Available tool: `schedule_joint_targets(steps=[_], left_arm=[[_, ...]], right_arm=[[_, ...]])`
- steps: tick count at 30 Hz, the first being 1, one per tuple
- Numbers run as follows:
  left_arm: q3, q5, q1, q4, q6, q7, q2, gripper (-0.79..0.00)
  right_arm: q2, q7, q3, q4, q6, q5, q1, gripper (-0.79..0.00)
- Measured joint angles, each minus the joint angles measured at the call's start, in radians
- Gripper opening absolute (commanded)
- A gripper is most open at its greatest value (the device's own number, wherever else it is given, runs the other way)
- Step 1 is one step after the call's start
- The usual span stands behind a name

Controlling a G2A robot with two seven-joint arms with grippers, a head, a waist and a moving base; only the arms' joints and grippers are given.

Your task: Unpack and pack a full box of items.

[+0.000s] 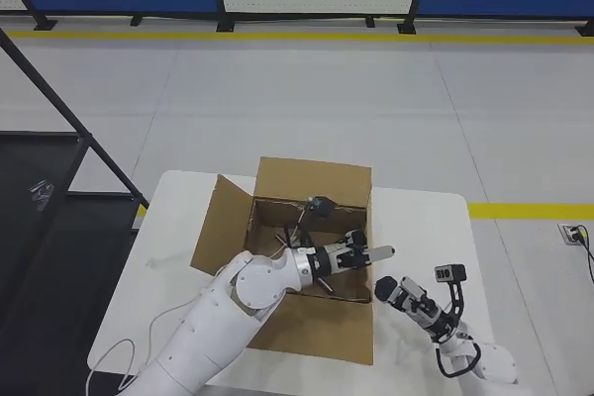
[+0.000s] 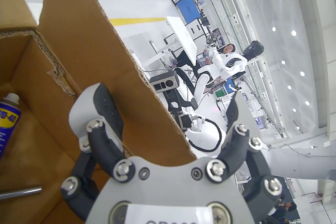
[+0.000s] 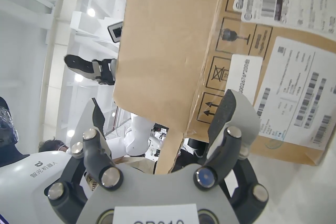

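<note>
Left pincer [image 2: 169, 99] gapes astride box flap [image 2: 92, 57]

We've got three cameras going here. Our top one sits above the arms and looks down from well up on the table [image 1: 416, 213], with the open box [image 1: 312, 178] mid-frame and the floor [image 1: 297, 89] beyond it. Our left wrist cam rides right behind the left gripper [image 2: 168, 101], jammed up close to the box's side flap [image 2: 105, 51], so we see into the box on one side of it and out across the room on the other. Our right wrist cam sits behind the right gripper [image 3: 162, 104], outside the box, close to its labelled outer wall [image 3: 236, 51]. It faces that same side flap from the other face. Both wrist views share that flap, and our top view takes in both.
</note>
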Motion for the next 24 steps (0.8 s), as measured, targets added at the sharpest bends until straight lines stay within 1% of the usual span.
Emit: schedule_joint_targets(steps=[5,9,15,18,24], left_arm=[[0.016,0.006,-0.002,0.005,0.006,0.0,-0.012,0.0],[0.047,0.011,-0.013,0.028,0.016,0.002,-0.03,0.0],[0.1,0.001,-0.048,0.093,0.039,-0.012,-0.065,0.0],[0.127,-0.003,-0.068,0.132,0.051,-0.018,-0.085,0.0],[0.158,-0.021,-0.104,0.197,0.057,-0.031,-0.121,0.0]], right_arm=[[0.023,-0.024,0.111,-0.037,-0.045,0.011,-0.041,0.0],[0.044,-0.026,0.232,-0.111,-0.074,0.047,-0.117,0.0],[0.066,-0.009,0.358,-0.229,-0.078,0.045,-0.234,0.0],[0.071,-0.013,0.391,-0.256,-0.052,0.044,-0.267,0.0],[0.071,-0.014,0.389,-0.255,-0.055,0.044,-0.264,0.0]])
